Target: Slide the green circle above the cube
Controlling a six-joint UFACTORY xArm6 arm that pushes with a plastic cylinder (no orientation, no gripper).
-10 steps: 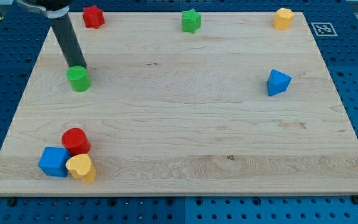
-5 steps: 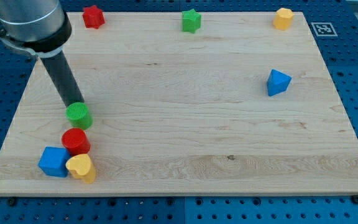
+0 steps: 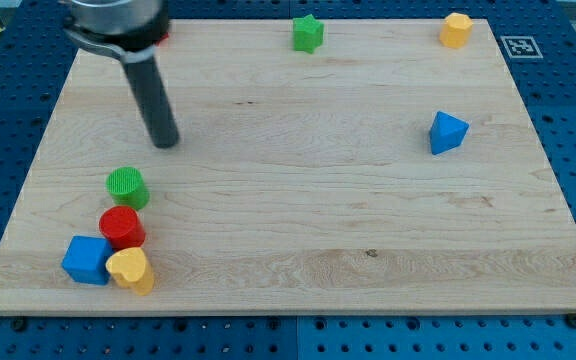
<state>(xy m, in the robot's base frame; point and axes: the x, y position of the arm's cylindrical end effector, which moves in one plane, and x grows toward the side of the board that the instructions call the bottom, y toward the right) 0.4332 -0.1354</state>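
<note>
The green circle (image 3: 126, 187) sits near the view's left side of the wooden board (image 3: 308, 200), just above the red circle (image 3: 122, 227). The blue cube (image 3: 87, 259) lies below and left of the red circle, next to a yellow block (image 3: 130, 270). The green circle is up and right of the cube, not straight above it. My tip (image 3: 166, 143) is up and to the right of the green circle, apart from it.
A green star (image 3: 308, 33) and a yellow block (image 3: 456, 30) stand along the view's top edge. A blue triangular block (image 3: 447, 132) is at the right. The red star at top left is mostly hidden behind the arm.
The green circle was pushed down to just above the red circle. My tip has since pulled away up and to the right, leaving the circle in place.
</note>
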